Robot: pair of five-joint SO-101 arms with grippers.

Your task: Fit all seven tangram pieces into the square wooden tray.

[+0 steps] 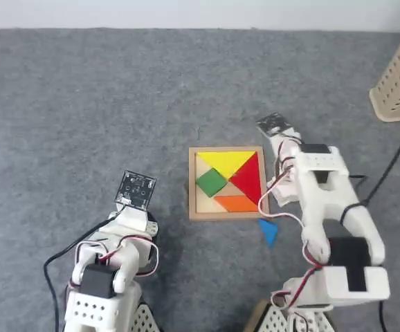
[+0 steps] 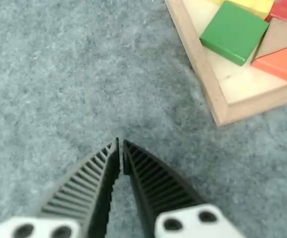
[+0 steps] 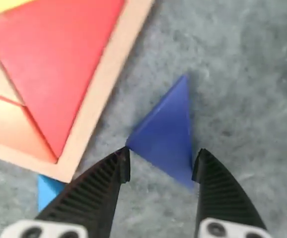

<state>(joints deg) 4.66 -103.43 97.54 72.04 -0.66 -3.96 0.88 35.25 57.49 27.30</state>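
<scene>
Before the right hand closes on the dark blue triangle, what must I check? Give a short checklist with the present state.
1. Right hand open: ok, one finger on each side of the dark blue triangle.
2. Triangle flat on the carpet, apart from the tray: ok.
3. Left hand out of the way: ok, shut, over carpet beside the tray's corner.
4. Free room in the tray: ok, bare wood around the green square.
5. Light blue piece clear of the fingers: cannot tell, a finger partly hides it.

Bright, soft, even light lies over the grey carpet [image 1: 82,104]. My left gripper [image 2: 120,143] throws a faint, diffuse shadow ahead of its tips; the wooden tray [image 2: 198,64] thinly shades the carpet beside it.
</scene>
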